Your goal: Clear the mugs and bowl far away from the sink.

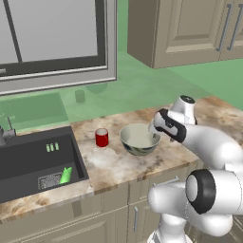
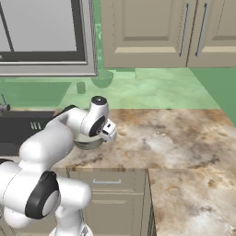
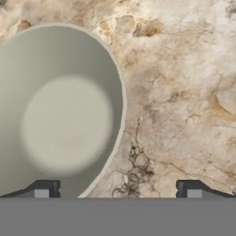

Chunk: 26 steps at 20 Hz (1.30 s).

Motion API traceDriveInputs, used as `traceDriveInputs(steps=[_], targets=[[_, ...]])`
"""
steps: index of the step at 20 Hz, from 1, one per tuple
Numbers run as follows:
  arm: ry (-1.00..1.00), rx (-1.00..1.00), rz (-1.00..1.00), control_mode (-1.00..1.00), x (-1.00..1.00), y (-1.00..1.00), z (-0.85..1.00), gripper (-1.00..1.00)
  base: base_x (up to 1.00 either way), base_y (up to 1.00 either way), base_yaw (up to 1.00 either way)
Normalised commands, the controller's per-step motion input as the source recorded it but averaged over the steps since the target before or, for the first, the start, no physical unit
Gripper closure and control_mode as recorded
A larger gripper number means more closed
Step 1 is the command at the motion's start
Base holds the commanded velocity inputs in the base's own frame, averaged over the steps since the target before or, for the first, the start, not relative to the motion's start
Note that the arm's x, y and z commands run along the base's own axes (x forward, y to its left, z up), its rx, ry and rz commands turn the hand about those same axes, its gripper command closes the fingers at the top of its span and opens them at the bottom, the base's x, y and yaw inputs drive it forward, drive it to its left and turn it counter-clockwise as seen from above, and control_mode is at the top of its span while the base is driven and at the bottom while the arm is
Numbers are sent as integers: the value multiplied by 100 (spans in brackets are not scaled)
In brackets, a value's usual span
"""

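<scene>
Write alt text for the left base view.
A white robot arm reaches over a marble counter, its open gripper by the right rim of a wide cream bowl. A red mug stands left of the bowl, and a green mug lies in the dark sink.

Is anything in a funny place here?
Yes: the green mug lies tipped on its side down in the sink, on the rack. The red mug and the bowl stand upright on the counter. Nothing looks spilled or broken.

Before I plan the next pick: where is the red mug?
In the left base view, the red mug stands on the counter between the sink and the bowl.
</scene>
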Motion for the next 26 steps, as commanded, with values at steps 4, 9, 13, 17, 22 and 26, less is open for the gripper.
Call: traceDriveInputs(steps=[4,9,13,17,22,26], targets=[[0,0,0,-100,24,0,-23,-100,0,0,0],[0,0,0,-100,27,0,-23,-100,0,0,0],[0,0,0,-100,25,0,-22,-100,0,0,0],[0,0,0,-100,26,0,-21,-100,0,0,0],[1,0,0,-100,18,0,-22,-100,0,0,0],[2,0,0,-100,7,0,-22,100,0,0,0]])
